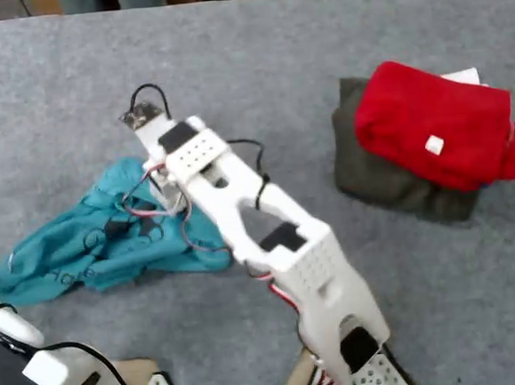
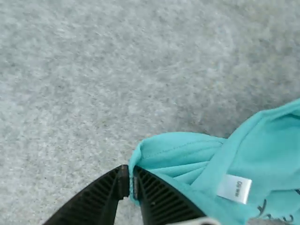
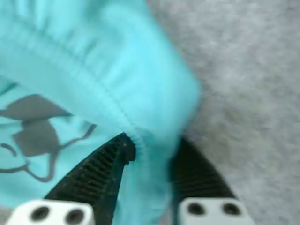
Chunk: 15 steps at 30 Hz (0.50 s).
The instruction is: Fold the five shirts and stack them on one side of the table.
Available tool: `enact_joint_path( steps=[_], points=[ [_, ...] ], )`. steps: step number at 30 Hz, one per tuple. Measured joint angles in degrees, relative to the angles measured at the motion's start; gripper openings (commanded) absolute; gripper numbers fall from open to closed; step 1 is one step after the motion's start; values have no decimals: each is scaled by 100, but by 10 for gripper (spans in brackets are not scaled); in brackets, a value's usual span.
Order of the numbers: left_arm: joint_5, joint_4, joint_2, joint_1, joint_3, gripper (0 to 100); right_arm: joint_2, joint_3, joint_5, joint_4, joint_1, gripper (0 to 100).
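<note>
High view: the teal shirt (image 1: pixel 92 246) is lying crumpled on the grey bench (image 1: pixel 274 66), with the right arm (image 1: pixel 240 203) leaning over it. Well off to the teal shirt's right, a folded red shirt (image 1: pixel 431 125) sits on a folded olive shirt (image 1: pixel 372 179).

Left wrist view: the left gripper (image 2: pixel 129 180) has its fingers pinched tight on the teal shirt's edge.

Right wrist view: the right gripper (image 3: pixel 154 150) is closing its fingers on a bunched fold of it.
</note>
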Motion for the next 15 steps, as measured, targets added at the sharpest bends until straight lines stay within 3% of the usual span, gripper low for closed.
enact_joint_path(
  steps=[3,8,13,15],
  points=[
    [0,-264,0,9,193,30,35,-624,0,659,378,15],
    [0,-1371,53,396,1187,30,26,-1723,141,1758,1213,15],
    [114,-1670,281,730,1398,30,-158,-1196,571,1908,2242,20],
    [114,-1776,413,791,1407,30,-448,-580,853,1908,2681,68]
  ],
)
